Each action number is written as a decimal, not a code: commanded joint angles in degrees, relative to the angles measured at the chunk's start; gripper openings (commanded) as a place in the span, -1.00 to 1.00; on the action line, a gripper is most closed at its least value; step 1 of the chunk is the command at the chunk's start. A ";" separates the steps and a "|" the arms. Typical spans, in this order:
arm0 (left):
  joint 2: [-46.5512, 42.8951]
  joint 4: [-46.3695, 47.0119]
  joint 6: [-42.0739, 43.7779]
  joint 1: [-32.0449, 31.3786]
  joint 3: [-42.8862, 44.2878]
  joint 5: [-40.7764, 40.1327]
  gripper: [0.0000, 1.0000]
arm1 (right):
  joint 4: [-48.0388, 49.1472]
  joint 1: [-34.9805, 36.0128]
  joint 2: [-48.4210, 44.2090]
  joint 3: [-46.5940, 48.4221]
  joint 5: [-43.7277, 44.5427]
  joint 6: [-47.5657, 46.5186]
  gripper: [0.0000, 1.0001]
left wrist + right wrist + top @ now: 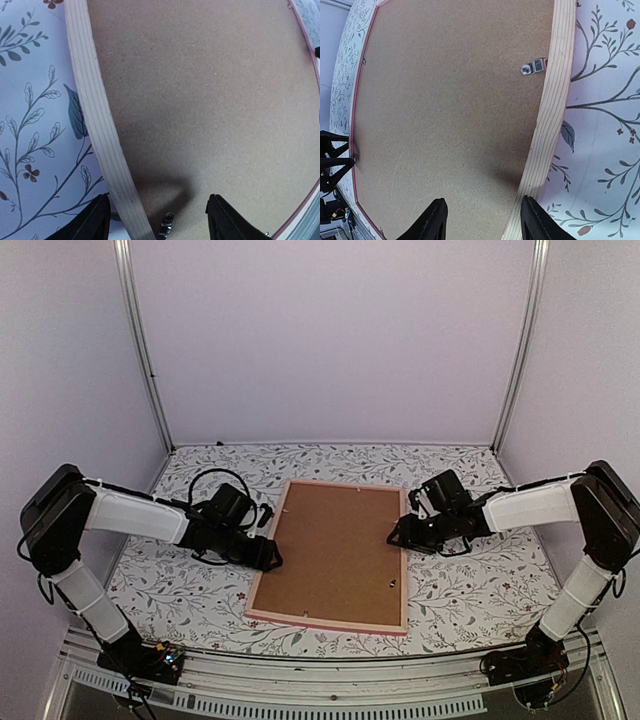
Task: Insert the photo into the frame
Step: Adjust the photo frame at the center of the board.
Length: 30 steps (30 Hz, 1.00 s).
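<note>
Floral tablecloth (180, 590) is carrying the frame (326, 623), lying back-up at centre with a brown backing board (335, 550) sitting in it; the photo isn't showing anywhere. The left gripper (157, 217) and right gripper (484, 215) are hanging with jaws apart, one over each long side. It's looking light, stiff and thin, so I'm thinking pinch the wooden edges, not the board.

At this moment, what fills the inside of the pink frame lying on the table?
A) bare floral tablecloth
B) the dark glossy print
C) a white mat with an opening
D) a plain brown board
D: the brown backing board covers the whole inside of the frame in all three views.
</note>
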 commanded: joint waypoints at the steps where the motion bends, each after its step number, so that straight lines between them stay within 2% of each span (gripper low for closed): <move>1: 0.38 2.07 0.21 0.24 1.20 3.18 0.38 | -4.62 2.71 -1.49 -2.10 1.18 0.82 0.06; 9: -0.94 2.80 -0.57 -0.85 -0.79 3.68 0.36 | -7.03 4.75 -1.50 -2.76 4.75 3.43 0.01; 15: -1.97 3.24 -1.28 -1.41 -2.21 2.35 0.36 | -8.52 4.78 -7.96 -4.73 9.40 5.14 0.01; 20: -2.17 3.68 -1.87 -2.02 -2.78 2.06 0.36 | -9.23 4.81 -9.20 -5.94 8.73 5.47 0.03; 28: -3.26 4.45 -3.05 -3.37 -4.23 2.36 0.36 | -6.15 5.40 -5.25 -5.74 6.29 5.73 -0.10; 30: -3.65 4.58 -3.42 -3.67 -4.81 2.45 0.35 | -5.98 5.44 -3.96 -4.96 6.16 5.50 -0.20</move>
